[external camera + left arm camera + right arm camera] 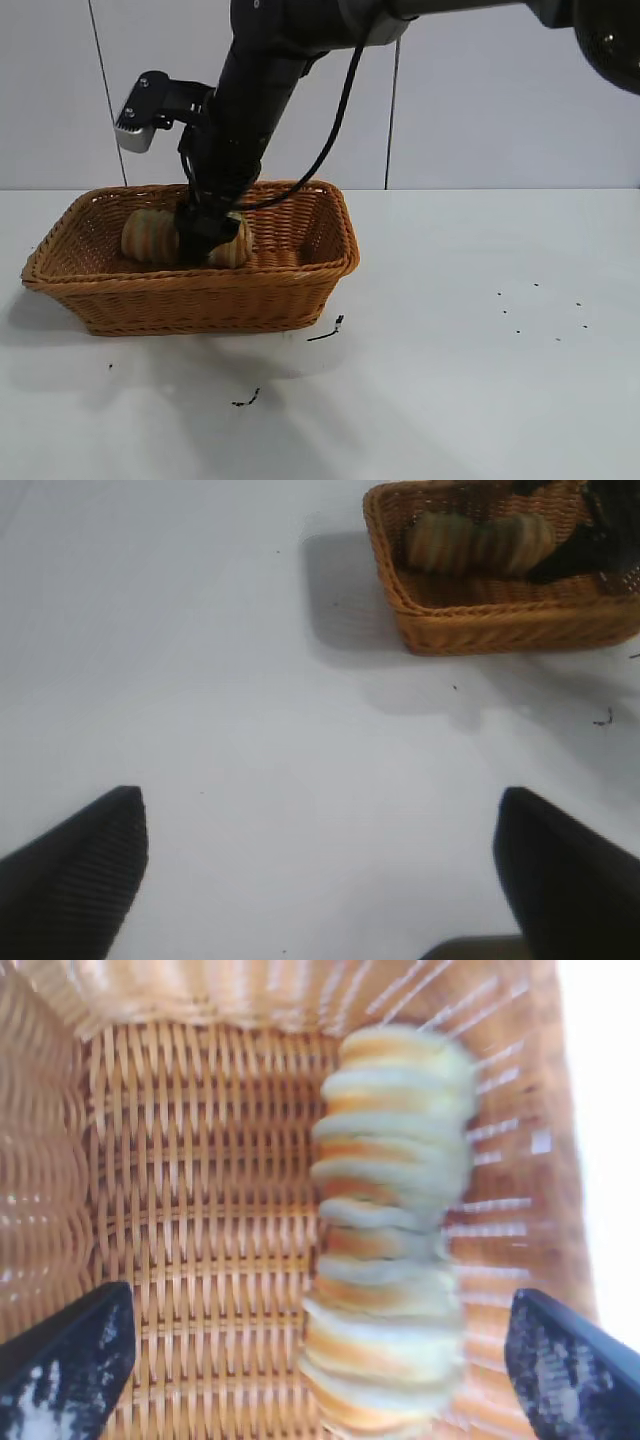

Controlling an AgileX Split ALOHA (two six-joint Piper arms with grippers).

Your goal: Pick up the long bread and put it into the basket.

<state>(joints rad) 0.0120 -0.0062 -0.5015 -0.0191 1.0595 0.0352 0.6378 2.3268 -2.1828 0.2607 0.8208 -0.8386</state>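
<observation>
One long bread (pixel 390 1230) between open hand (pixel 320 1360)

Level exterior view facing the basket (pixel 300 290); left wrist far off it, right wrist directly above.

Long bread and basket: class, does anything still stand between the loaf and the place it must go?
Nothing visible does. The long bread already lies inside the basket, on its woven floor. The right gripper is over it with fingers open. The left gripper is open over bare table, away from the basket.
</observation>
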